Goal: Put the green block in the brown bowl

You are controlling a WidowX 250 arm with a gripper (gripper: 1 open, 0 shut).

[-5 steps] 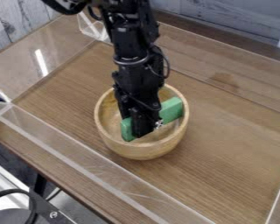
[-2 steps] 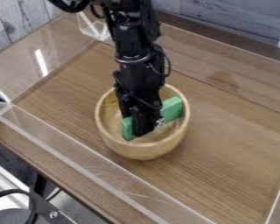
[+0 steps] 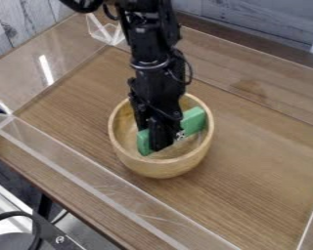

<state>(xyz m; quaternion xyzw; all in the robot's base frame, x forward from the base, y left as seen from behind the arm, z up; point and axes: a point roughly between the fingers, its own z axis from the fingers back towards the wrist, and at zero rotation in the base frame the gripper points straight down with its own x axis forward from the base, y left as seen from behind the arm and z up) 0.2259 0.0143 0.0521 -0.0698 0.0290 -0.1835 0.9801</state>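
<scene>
The brown bowl point(image 3: 130, 162) sits near the middle of the wooden table, slightly toward the front. The green block point(image 3: 194, 120) lies tilted inside it, one end resting toward the bowl's right rim and the other end down near the bowl's left inner wall. My black gripper point(image 3: 158, 140) reaches straight down into the bowl, shut on the green block at its middle. The fingertips are partly hidden by the block and the bowl's wall.
A clear acrylic wall point(image 3: 67, 186) runs around the wooden table point(image 3: 264, 166), with a low edge along the front and left. A whitish plank wall point(image 3: 22, 24) stands at the back left. Black cables point(image 3: 16, 229) lie off the table at the lower left.
</scene>
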